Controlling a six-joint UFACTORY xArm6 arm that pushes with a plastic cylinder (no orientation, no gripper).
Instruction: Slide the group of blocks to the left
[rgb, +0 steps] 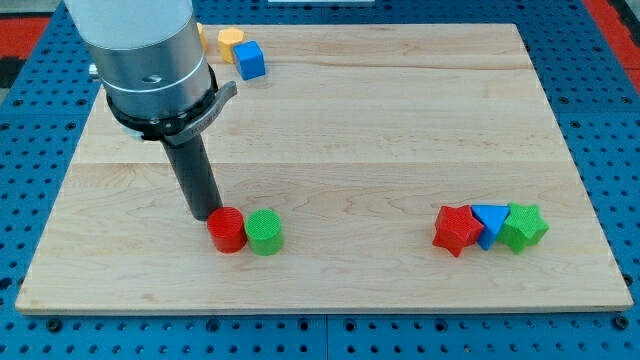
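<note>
Apparently —
Tip: my tip (207, 216) touches the red cylinder (227, 230), lower left.
Claw: none — nothing to tell.
Progress: unclear; red star (456, 229), blue triangle (489, 222), green star (523, 226) sit lower right.

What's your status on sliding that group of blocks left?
My tip touching red cylinder. Target group, red star, blue triangle, green star, sits right. Green cylinder between.

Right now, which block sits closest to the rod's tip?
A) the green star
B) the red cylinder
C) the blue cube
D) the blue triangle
B: my tip sits right at the upper-left edge of the red cylinder, which has the green cylinder beside it on the view's right.
</note>
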